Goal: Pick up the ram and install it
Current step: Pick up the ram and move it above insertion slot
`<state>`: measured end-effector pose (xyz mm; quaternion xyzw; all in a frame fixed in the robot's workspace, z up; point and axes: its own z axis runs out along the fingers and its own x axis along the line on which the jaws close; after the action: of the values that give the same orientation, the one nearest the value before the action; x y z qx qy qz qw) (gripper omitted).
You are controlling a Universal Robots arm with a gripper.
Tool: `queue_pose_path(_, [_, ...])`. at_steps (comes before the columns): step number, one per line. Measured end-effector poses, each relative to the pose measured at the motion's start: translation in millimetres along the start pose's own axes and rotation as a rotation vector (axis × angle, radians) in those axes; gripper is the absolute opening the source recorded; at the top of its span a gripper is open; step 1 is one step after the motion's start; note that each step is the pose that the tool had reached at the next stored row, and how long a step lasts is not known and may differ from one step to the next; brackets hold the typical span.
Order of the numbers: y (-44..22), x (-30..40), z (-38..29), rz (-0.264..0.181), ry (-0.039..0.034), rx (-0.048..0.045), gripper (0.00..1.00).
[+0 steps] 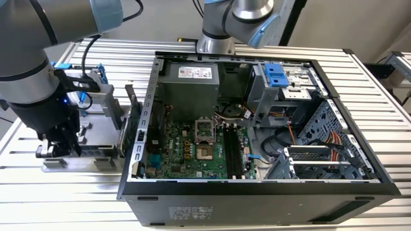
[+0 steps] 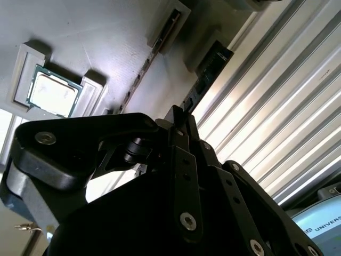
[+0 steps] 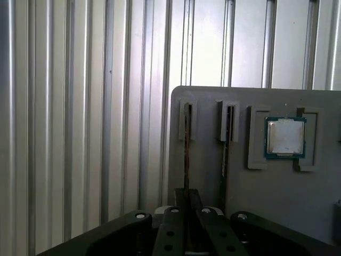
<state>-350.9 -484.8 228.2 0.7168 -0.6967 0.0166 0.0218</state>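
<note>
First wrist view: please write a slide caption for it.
Gripper shut on a ram standing in the grey tray, beside a processor.

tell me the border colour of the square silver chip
Teal green on the square silver chip; first wrist view shows it best.

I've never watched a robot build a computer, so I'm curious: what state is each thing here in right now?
Long thin dark ram stick: upright in a slot of the grey holder tray, gripped.
Black gripper: shut on that ram stick.
Second dark stick: upright in the next slot, untouched.
Square silver processor chip: lying flat in its recess.
Black computer case: open, green motherboard exposed.
</note>
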Motion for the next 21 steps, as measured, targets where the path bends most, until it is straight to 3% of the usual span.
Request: queue_pose_path(21, [0.0, 0.6, -12.1, 0.010, -0.0002, -0.0004, 0.00])
